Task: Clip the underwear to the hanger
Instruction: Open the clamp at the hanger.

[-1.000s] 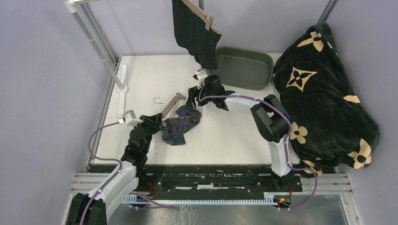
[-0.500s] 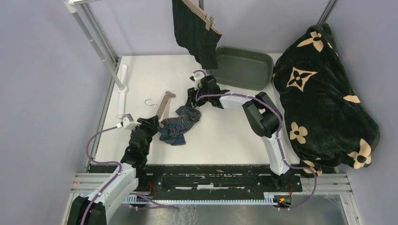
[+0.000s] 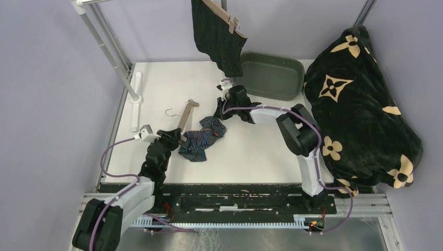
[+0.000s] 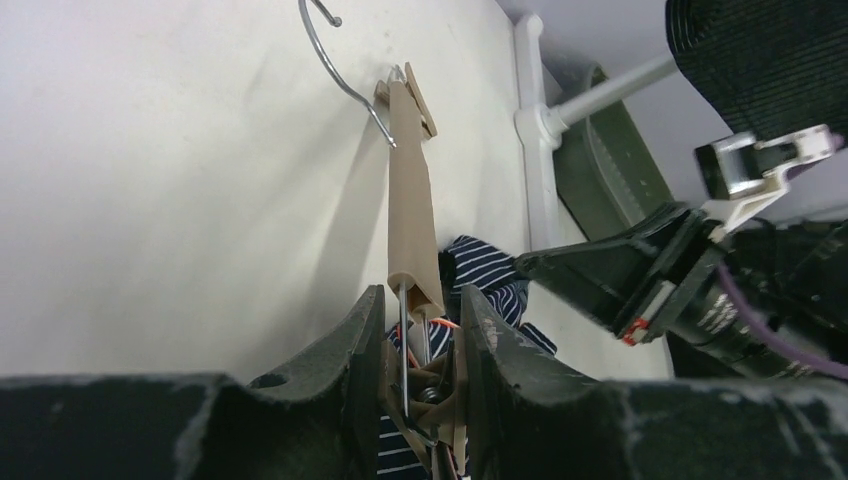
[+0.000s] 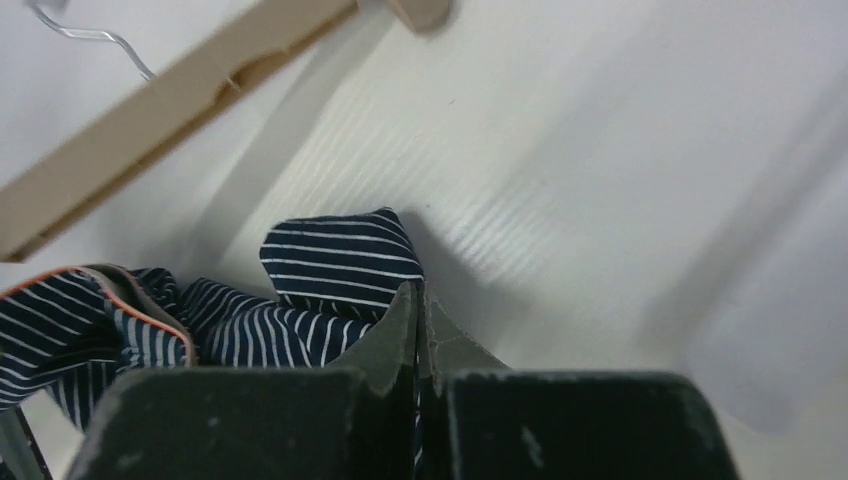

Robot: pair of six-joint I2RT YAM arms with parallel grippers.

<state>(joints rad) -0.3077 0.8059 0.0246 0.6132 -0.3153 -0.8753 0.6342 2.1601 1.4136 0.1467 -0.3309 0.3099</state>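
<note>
The near end of the flat tan wooden clip hanger (image 3: 186, 117) is hidden inside the left gripper (image 3: 176, 138). In the left wrist view that gripper (image 4: 422, 350) is clamped on the hanger's end clip, with the tan clip pieces and the wire spring showing between the black fingers (image 4: 365, 335).

The right gripper (image 3: 216, 115) has its jaws pressed fully together. In its own view the tips (image 5: 418, 310) sit at the edge of a fold of the navy underwear (image 5: 335, 260), a small soft crumpled garment with light stripes. I cannot tell whether any cloth is caught between them.

The black pinstriped underwear (image 3: 215, 36) hangs high at the far side, clipped to a second tan hanger (image 3: 225, 18). Both are cut off by the top of the frame.

A dark green plastic tub (image 3: 272, 76) stands at the far edge of the white worktop (image 3: 256, 151), just behind the right wrist. A big black blanket with tan flower motifs (image 3: 360, 99) is heaped at the right. A slanted silvery rack pole (image 3: 109, 49) meets the worktop at the far left.

The hanger (image 4: 410, 200) is held up off the worktop, its long axis running from the left gripper away toward the far side, leaning slightly right. Its thin wire hook (image 3: 170, 111) sticks out to the left. The navy underwear (image 3: 201, 138) lies on the worktop just right of the hanger, crumpled loosely between the two grippers.
</note>
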